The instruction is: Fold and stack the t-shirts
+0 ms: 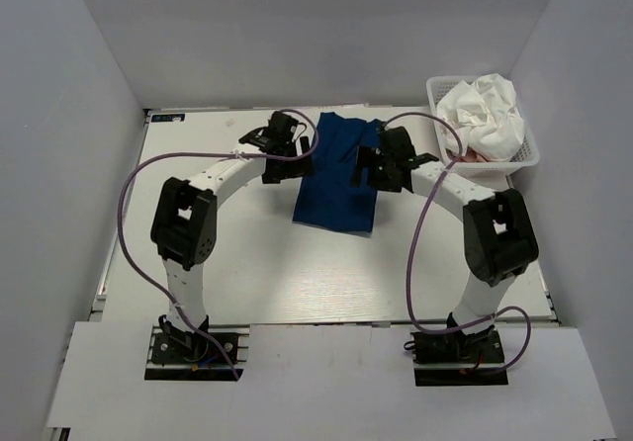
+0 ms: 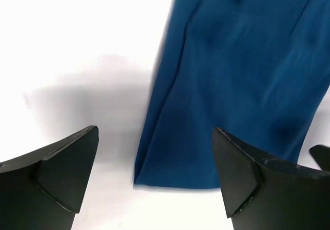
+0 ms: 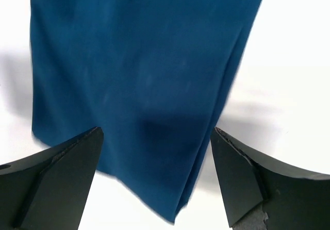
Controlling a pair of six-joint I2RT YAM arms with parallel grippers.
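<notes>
White mesh basket (image 1: pixel 499 161) at table (image 1: pixel 247 263) corner.

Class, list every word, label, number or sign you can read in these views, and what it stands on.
No text can be read.
The small dark strip at the far-left corner of the table: too small to read.
The navy t-shirt: no print or label showing.

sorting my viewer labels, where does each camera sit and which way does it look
Top external: fixed above and behind the arms, looking down at the table; both whole arms show, with the navy t-shirt between the left gripper and the right gripper.
Left wrist: on the left wrist, looking down past its own open fingers at a shirt edge and bare table.
Right wrist: same on the right wrist, shirt filling most of the view.
Shared: both wrist views see the navy t-shirt.
</notes>
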